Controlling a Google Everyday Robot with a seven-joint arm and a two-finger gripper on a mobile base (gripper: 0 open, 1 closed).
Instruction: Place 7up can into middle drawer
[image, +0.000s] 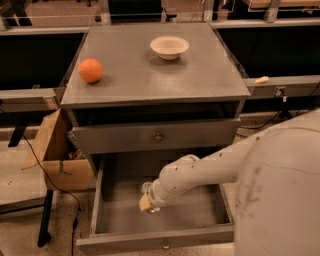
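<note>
**Can low in the open drawer, grip unclear**

Nearest me, the middle drawer (200, 212) stands pulled out, its knobbed front towards the camera. The gripper (146, 201) is down inside it, left of centre, at the end of the white arm reaching in from the right. The 7up can (146, 189) sits right at the gripper's tip, close above the drawer floor. I cannot tell whether the tool is clamping it or has let go.

I judge the can light, smooth and thin-walled, so easily dented. It is best held across its side at mid-height, with modest force.

I see nothing else in the drawer. Above, the upper drawer front (158, 136) is closed. On the cabinet top sit an orange (90, 70) and, farther back, a white bowl (169, 46) that looks bare inside.
</note>
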